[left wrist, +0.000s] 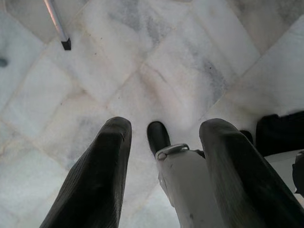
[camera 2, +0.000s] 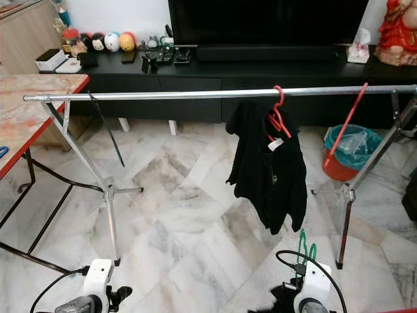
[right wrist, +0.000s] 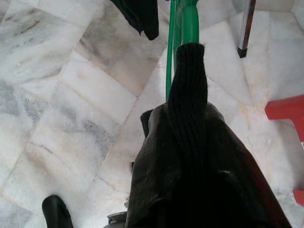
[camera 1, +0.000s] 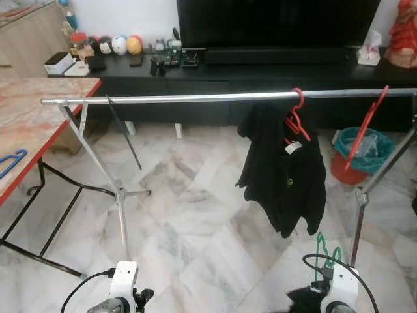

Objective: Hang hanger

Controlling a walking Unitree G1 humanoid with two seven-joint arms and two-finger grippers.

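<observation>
left eye view: steel clothes rail (camera 1: 195, 98) spans the room on crossed legs. a red hanger (camera 1: 297, 117) carrying a black garment (camera 1: 283, 173) hangs on it right of centre; a second, bare red hanger (camera 1: 366, 127) hangs further right, tilted. the green hanger (camera 1: 324, 251) to be hung sits low at the frame's bottom right, its hook poking up above the right arm, well below the rail. a blue hanger (camera 1: 12, 163) lies on the table (camera 1: 39, 111) at left.

right eye view: same layout. green hook rises just above the right wrist, under the hem of the black garment.

left wrist view: left gripper (left wrist: 164, 142) hangs idle over the marble floor (left wrist: 156, 61), fingers (left wrist: 102, 166) spread wide, holding nothing.

right wrist view: right gripper (right wrist: 183, 66) has its fingers closed together on the green hanger, which carries dark cloth draped over the fingers.

risks: the grip is near the hook, so the hook may twist on the lift and miss the rail. the free stretch left of the black garment is safer; aiming right risks snagging the garment or knocking the red hangers off. the draped cloth may slip.
</observation>
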